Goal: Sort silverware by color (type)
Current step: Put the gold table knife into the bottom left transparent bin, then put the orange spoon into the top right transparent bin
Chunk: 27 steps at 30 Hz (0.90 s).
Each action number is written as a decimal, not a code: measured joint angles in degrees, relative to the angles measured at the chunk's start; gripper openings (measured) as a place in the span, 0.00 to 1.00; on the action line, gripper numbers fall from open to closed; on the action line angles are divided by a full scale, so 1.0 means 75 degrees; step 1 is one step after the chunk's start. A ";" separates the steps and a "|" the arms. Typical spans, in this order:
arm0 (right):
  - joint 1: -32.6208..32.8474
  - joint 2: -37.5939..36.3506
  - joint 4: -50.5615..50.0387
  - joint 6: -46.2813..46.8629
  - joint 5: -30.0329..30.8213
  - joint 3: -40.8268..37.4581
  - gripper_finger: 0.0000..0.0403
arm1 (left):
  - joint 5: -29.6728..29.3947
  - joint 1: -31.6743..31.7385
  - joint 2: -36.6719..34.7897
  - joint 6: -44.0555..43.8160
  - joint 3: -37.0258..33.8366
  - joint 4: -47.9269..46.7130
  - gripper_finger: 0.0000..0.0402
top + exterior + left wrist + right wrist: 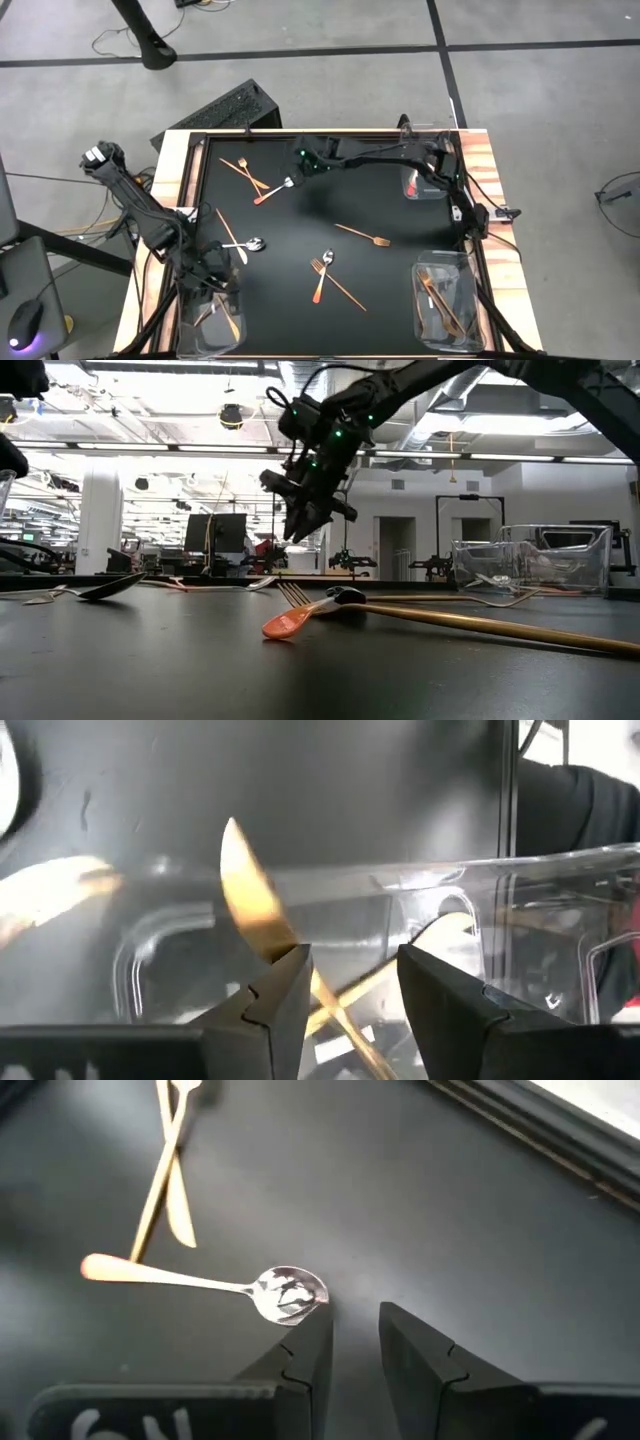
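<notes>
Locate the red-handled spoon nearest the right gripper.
In the high view the red-handled spoon lies at the table's far middle, beside the crossed copper pieces, with the mostly closed right gripper hovering just off its bowl.

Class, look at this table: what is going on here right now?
Two robot arms are sorting silverware on a black table. The left claw hangs open over the near-left clear bin, where a gold piece shows just beyond its fingers. The right claw hovers mostly closed above a red-handled spoon. More forks and spoons lie loose.
</notes>
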 joint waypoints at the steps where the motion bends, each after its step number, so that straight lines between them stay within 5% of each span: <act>1: -0.0091 0.0000 0.0013 -0.0012 -0.0201 0.0000 0.26 | 0.0024 -0.0093 -0.0106 -0.0158 -0.0013 -0.0092 0.35; 11: -0.0594 0.0012 0.0445 -0.0182 -0.1798 0.0000 0.33 | 0.0663 -0.1273 -0.1066 -0.0774 -0.0032 -0.0218 0.22; 21: -0.0215 -0.0060 -0.1280 -0.0195 -0.2359 -0.0005 0.43 | -0.2692 -0.1340 -0.1769 -0.0023 -0.0026 -0.0238 0.15; 24: 0.0242 -0.0340 -0.2129 -0.0554 -0.1695 -0.0015 0.42 | -0.3980 -0.1043 -0.1844 0.0629 -0.0023 -0.0302 0.14; 27: 0.0815 -0.0740 -0.2409 -0.0765 -0.1145 -0.0092 0.40 | -0.4123 -0.0280 -0.1836 0.1768 -0.0021 -0.0306 0.13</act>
